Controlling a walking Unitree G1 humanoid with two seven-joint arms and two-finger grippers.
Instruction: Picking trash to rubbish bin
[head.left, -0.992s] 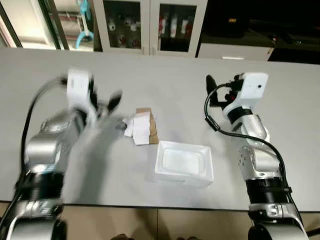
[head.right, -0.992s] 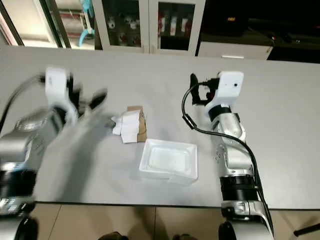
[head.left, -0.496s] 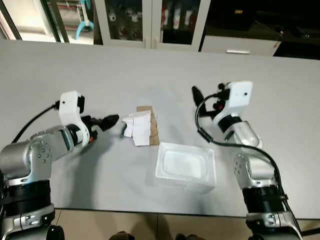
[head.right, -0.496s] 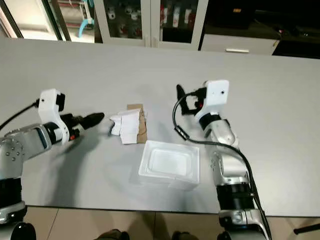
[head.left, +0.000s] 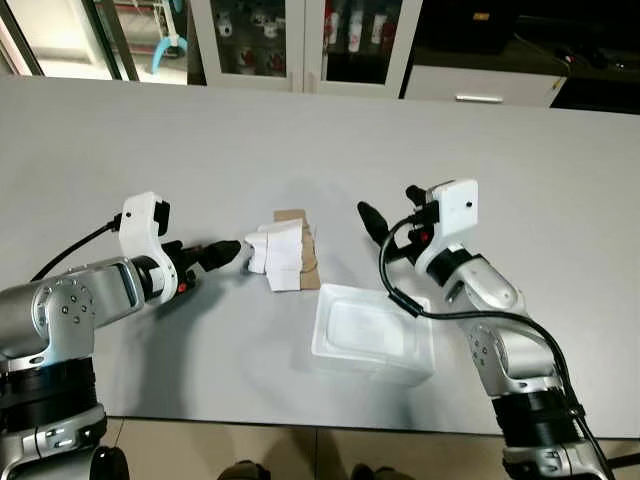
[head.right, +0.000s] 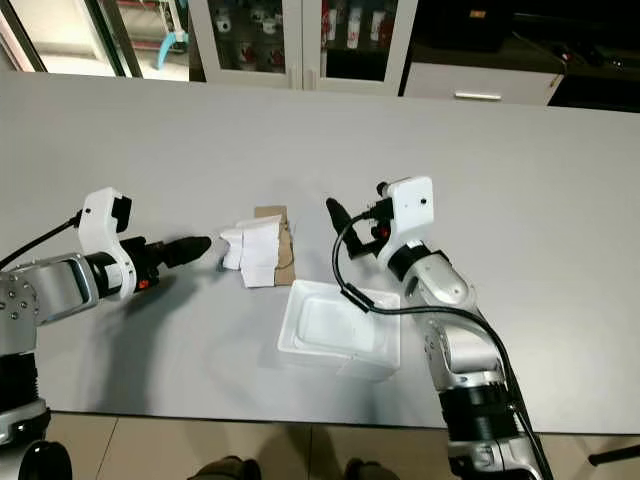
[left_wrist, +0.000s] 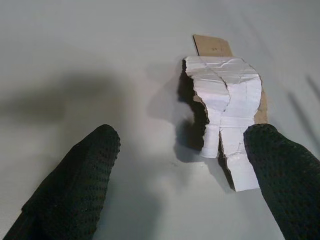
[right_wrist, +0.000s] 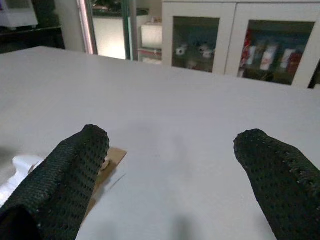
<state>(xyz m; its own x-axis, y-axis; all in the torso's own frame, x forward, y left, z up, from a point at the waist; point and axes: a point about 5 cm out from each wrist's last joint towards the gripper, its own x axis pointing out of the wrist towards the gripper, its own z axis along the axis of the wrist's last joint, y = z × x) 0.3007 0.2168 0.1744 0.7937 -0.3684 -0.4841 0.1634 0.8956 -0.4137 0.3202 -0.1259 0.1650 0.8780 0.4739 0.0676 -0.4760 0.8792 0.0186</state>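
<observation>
Long grey table (head.left: 300, 120) with glass-fronted cabinets (head.left: 300, 40) behind. Near the middle, a torn piece of white-faced cardboard (head.left: 285, 252) lying flat; just beside it, toward the near edge, an empty white plastic bin (head.left: 372, 333). Left gripper (left_wrist: 182, 165) low over the table, fingers (left_wrist: 75, 185) spread wide, tips close to the cardboard's edge, holding nothing. Right gripper (right_wrist: 170, 170) raised above the bin's far side, fingers (right_wrist: 70, 170) likewise parted and empty.
</observation>
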